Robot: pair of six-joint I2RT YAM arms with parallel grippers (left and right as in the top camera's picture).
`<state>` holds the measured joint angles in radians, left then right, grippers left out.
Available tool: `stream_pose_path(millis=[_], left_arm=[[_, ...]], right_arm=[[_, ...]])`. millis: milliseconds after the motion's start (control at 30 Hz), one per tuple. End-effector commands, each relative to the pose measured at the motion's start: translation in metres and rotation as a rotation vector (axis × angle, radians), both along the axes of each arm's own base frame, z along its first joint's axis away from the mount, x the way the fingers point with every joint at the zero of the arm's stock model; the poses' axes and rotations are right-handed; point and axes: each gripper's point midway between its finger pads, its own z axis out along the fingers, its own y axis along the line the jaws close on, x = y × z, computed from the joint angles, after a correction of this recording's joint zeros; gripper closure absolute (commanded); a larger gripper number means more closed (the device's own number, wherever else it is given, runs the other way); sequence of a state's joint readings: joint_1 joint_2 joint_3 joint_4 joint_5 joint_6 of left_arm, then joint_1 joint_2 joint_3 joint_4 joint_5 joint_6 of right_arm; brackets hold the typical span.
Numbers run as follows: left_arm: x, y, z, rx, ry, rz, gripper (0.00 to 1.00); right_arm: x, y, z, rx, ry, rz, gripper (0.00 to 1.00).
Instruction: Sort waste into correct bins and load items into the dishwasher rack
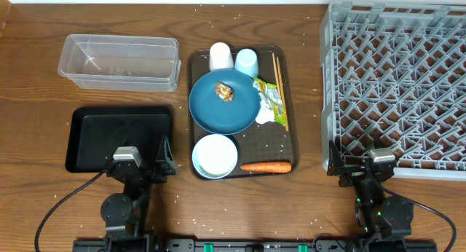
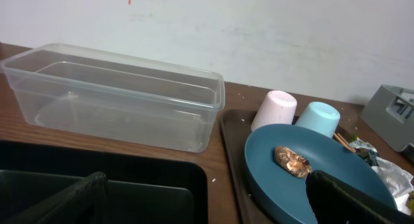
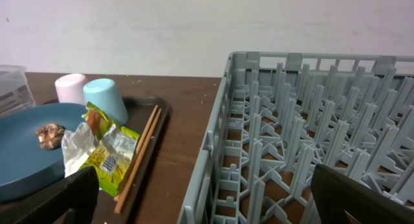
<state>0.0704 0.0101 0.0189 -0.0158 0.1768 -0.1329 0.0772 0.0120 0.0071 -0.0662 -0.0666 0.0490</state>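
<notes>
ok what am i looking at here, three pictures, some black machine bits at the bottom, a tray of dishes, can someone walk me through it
It is a table robot with two small arms, each ending in a two-finger gripper.

The top-down picture comes from a camera above the table. The left gripper and right gripper sit at the near edge, both open and holding nothing.

The other two pictures come from cameras on each wrist, looking forward past the dark fingers.

On the wooden table: a clear plastic rectangular container, a shallow black rectangular tray, a large grey plastic lattice rack and a dark brown serving tray. The serving tray carries a large blue round plate with a small brown food lump, a light-blue bowl, a white cup, a light-blue cup, thin wooden chopsticks, a crumpled wrapper and an orange carrot.
</notes>
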Motion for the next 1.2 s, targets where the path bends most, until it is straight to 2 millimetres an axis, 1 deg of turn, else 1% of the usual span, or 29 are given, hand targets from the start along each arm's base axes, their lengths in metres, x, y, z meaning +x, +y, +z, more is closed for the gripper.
stream_pose_path(millis=[0,500,533,567,633,667,767,867,933,1033,1167], left_arm=[[-0.001,-0.002,-0.014,0.004,0.044,-0.010,0.02],[-0.001,-0.003,-0.014,-0.010,0.042,-0.020,0.02],[-0.001,-0.007,-0.014,-0.036,0.044,-0.039,0.02],[-0.002,-0.016,-0.013,-0.092,0.048,-0.086,0.02],[-0.008,-0.044,-0.010,-0.251,0.072,-0.234,0.02],[-0.015,-0.061,-0.009,-0.344,0.103,-0.332,0.02],[-0.034,-0.094,-0.007,-0.500,0.187,-0.528,0.02],[-0.043,-0.105,-0.008,-0.531,0.223,-0.605,0.02],[-0.047,-0.110,-0.003,-0.534,0.215,-0.645,0.02],[-0.058,-0.120,0.019,-0.500,0.162,-0.749,0.02],[-0.067,-0.123,0.047,-0.476,0.119,-0.785,0.02]], right_arm=[[0.000,-0.006,-0.001,0.013,0.002,-0.026,0.01],[0.000,-0.006,-0.001,0.013,0.002,-0.026,0.01],[0.000,-0.006,-0.001,0.013,0.003,-0.025,0.01],[0.000,-0.006,-0.001,0.013,0.002,-0.026,0.01],[0.000,-0.006,-0.001,0.013,0.003,-0.026,0.01],[0.000,-0.006,-0.001,0.013,0.002,-0.026,0.01],[0.000,-0.006,-0.001,0.013,0.002,-0.026,0.01],[0.000,-0.006,-0.001,0.013,0.002,-0.026,0.01],[0.000,-0.006,-0.001,0.013,0.002,-0.025,0.01],[0.000,-0.006,-0.001,0.013,0.003,-0.025,0.01],[0.000,-0.006,-0.001,0.013,0.003,-0.026,0.01]])
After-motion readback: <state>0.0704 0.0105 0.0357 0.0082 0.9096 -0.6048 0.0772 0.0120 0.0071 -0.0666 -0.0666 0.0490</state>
